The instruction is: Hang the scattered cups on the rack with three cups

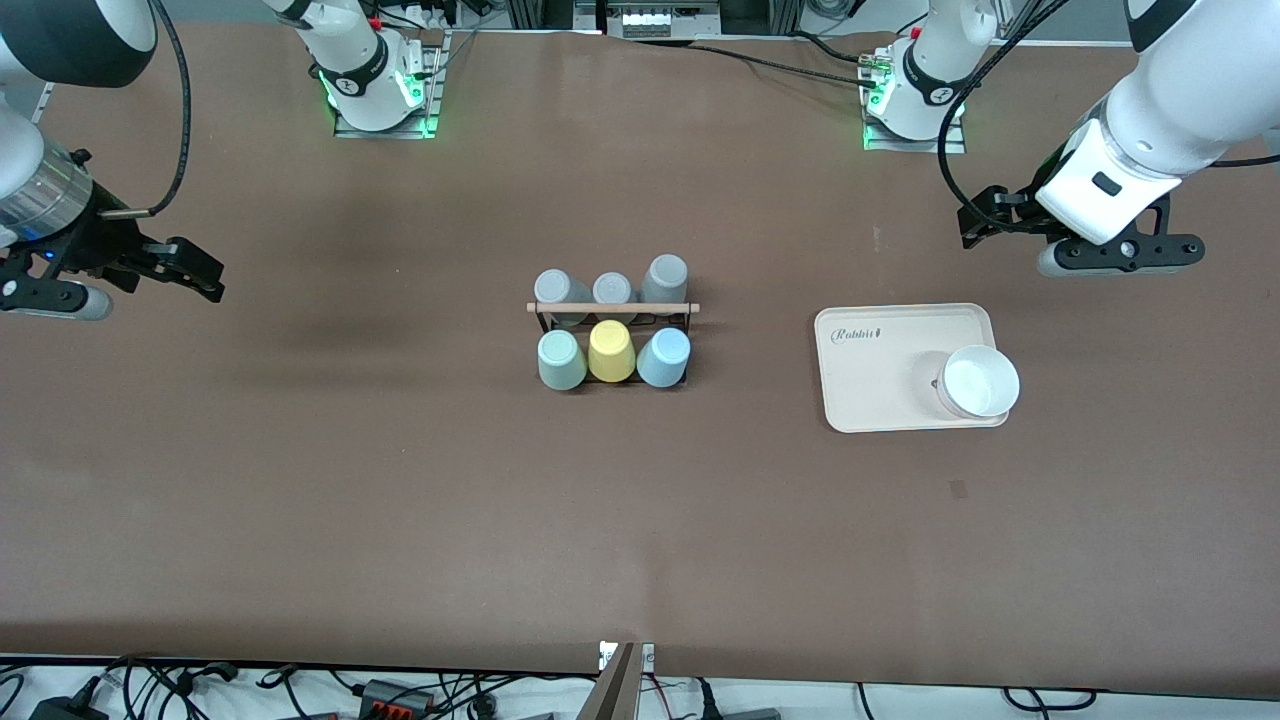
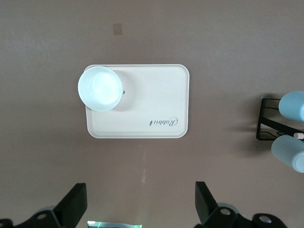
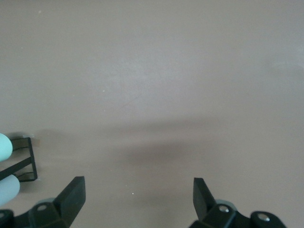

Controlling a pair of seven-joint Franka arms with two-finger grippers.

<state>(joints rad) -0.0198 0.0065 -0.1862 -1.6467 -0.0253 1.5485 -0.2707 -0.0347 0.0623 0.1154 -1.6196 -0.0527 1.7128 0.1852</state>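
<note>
The black wire rack with a wooden rod stands mid-table. The pale mint cup and the light blue cup sit upside down on its pegs in the row nearer the front camera, either side of a yellow cup. My left gripper is open and empty, up over the left arm's end of the table. My right gripper is open and empty, up over the right arm's end. The left wrist view shows the rack's end and the blue cup; the right wrist view shows the rack's end and the mint cup.
Three grey cups fill the rack's row farther from the front camera. A cream tray with a white bowl lies toward the left arm's end, also in the left wrist view. Bare brown table surrounds them.
</note>
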